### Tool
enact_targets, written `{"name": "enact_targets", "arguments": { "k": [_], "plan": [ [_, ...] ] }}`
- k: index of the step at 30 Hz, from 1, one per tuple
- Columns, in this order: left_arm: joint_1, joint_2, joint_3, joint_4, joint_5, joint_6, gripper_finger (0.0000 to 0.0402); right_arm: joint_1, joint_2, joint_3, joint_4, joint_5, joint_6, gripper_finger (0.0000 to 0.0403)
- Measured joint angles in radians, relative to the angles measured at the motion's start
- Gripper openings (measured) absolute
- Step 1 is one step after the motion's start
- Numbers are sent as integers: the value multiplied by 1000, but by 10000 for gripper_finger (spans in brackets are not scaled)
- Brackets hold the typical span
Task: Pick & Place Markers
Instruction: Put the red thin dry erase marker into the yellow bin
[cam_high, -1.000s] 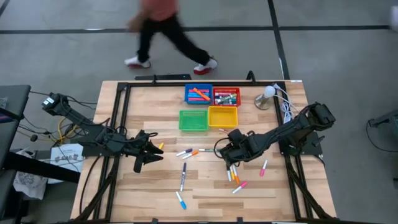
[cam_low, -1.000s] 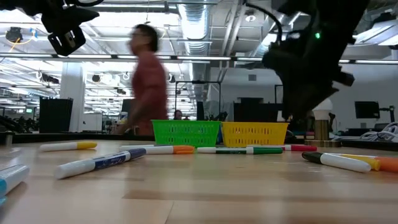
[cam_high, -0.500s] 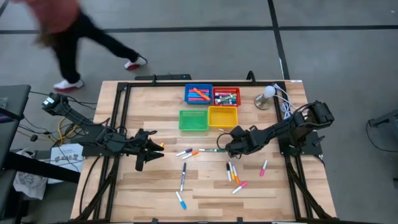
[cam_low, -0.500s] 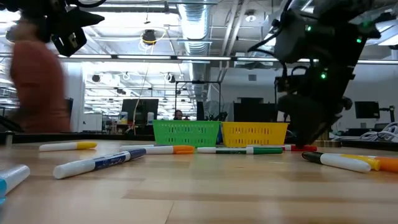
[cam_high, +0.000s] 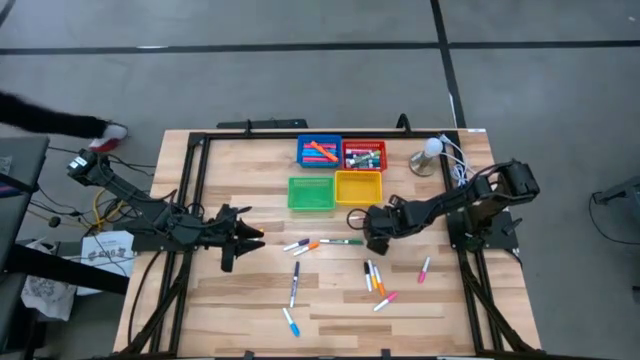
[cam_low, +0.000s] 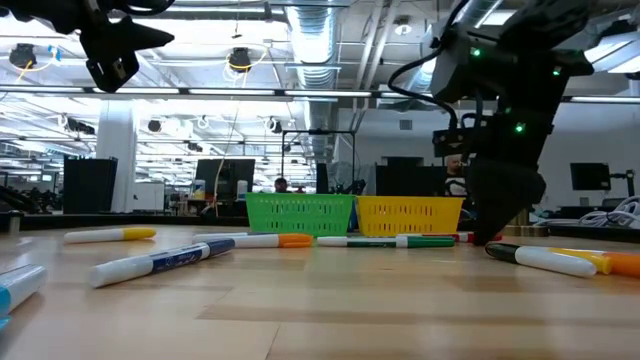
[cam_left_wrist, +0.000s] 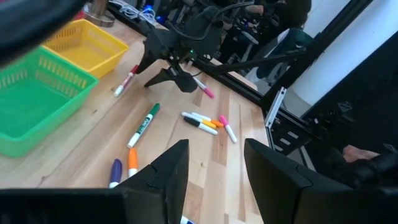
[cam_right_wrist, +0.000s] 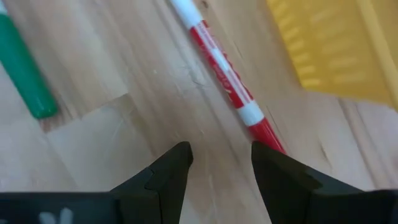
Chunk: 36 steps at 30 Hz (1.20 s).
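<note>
While the blue tray (cam_high: 318, 151) and red tray (cam_high: 364, 156) at 12 o'clock already hold markers, approx a dozen markers (cam_high: 294, 283) are left on the surface (cam_high: 450, 300). My right claw (cam_high: 373, 233), jaws apart and empty, has lowered toward a red marker (cam_right_wrist: 222, 62) by the yellow tray (cam_high: 358, 186). Left claw (cam_high: 236, 243) waits at 9, open, w/ nothing in it.
</note>
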Motion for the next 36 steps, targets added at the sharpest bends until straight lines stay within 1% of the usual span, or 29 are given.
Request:
{"name": "enact_targets", "arguments": {
  "k": [3,8,23,26,32,36],
  "plan": [
    [0,0,0,-2,-3,0,154,-3,0,0,1,-12,-58,171],
    [0,0,0,-6,-8,0,154,-4,1,0,0,-22,-105,171],
    [0,0,0,-10,-7,0,154,-5,3,-1,-1,-27,-115,171],
    [0,0,0,-10,-7,0,154,-4,4,-1,-1,-13,-115,170],
    [0,0,0,-11,-7,0,154,20,5,-3,9,8,-122,150],
    [0,0,0,-13,-7,0,154,28,6,-3,18,18,-180,133]
  ]
}}
